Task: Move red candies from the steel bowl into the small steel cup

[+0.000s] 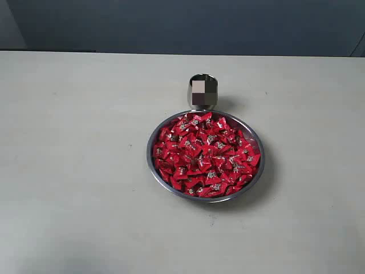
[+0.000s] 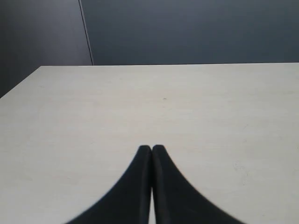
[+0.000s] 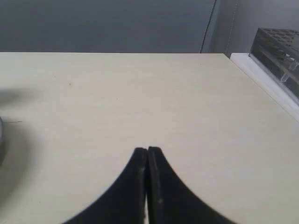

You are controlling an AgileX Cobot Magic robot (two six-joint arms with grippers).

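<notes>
A pale cream worktop (image 1: pixel 74 171) with a matte, faintly speckled surface fills the exterior view, and its far edge runs straight along a dark blue-grey wall (image 1: pixel 182 25). Two things stand directly on it. The steel bowl (image 1: pixel 150 155), wide and shallow, sits a little right of the worktop's middle and casts a soft shadow on its right side. The small steel cup (image 1: pixel 203 91) stands upright on the bowl's far-edge side, just beside its rim. Whether they touch cannot be told.
</notes>
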